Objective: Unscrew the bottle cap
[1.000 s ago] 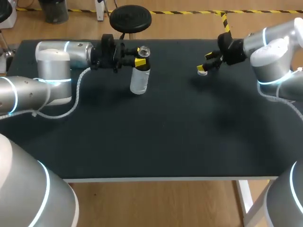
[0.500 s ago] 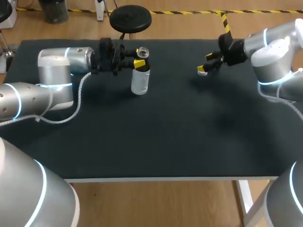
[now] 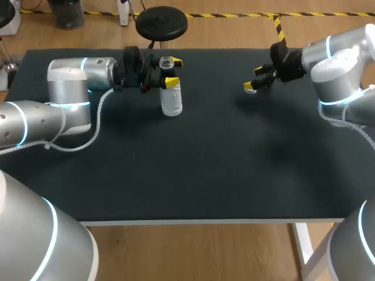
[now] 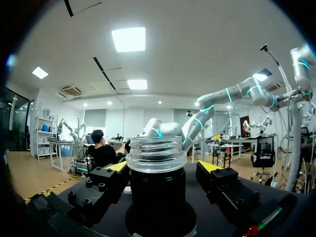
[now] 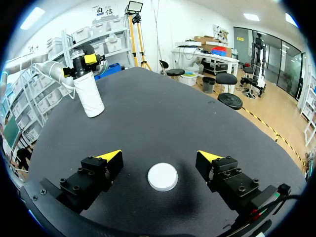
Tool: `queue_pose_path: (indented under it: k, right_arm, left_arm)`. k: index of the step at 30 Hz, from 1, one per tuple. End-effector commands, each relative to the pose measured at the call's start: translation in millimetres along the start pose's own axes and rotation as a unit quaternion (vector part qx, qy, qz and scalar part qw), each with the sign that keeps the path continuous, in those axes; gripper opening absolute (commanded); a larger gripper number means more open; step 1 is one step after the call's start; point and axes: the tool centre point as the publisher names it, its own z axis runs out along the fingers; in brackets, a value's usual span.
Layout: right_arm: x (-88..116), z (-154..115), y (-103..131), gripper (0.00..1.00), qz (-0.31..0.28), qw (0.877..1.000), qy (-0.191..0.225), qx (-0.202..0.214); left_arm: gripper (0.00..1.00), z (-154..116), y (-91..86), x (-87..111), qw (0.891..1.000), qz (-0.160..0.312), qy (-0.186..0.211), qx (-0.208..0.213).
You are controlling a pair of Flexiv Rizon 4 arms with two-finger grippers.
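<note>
A clear plastic bottle (image 3: pixel 171 98) stands upright at the back left of the black table, its threaded neck (image 4: pixel 156 153) bare of a cap. My left gripper (image 3: pixel 173 71) is level with that neck and open; each yellow tip (image 4: pixel 117 166) stands off the neck with a gap. The white cap (image 5: pixel 163 177) lies flat on the table at the back right, seen small in the head view (image 3: pixel 250 89). My right gripper (image 5: pixel 159 156) hovers over the cap, open wide, one finger on either side and neither touching it. From the right wrist, the bottle (image 5: pixel 90 96) shows far off.
The black table (image 3: pixel 199 164) stretches bare between bottle and cap and toward its front edge. My left arm's white cable (image 3: pixel 96 120) hangs in a loop over the table's left part.
My left gripper's fingers have spread off the bottle's neck. The bottle, leaning before, now stands straight. The right arm and the cap have kept still.
</note>
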Motion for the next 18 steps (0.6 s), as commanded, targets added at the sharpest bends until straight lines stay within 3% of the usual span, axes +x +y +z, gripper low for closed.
queue_pose_path:
  k: [1, 18]
  right_arm:
    - [-2.0, 0.6, 0.8, 1.00, 0.000, 1.000, 0.004, 0.002]
    - [-2.4, 0.1, 7.1, 1.00, 0.013, 1.000, 0.009, -0.019]
  left_arm:
    - [1.00, -1.1, 1.7, -2.4, 1.000, 0.000, 0.003, 0.002]
    - [1.00, -1.1, 1.7, -2.4, 1.000, 0.000, 0.003, 0.002]
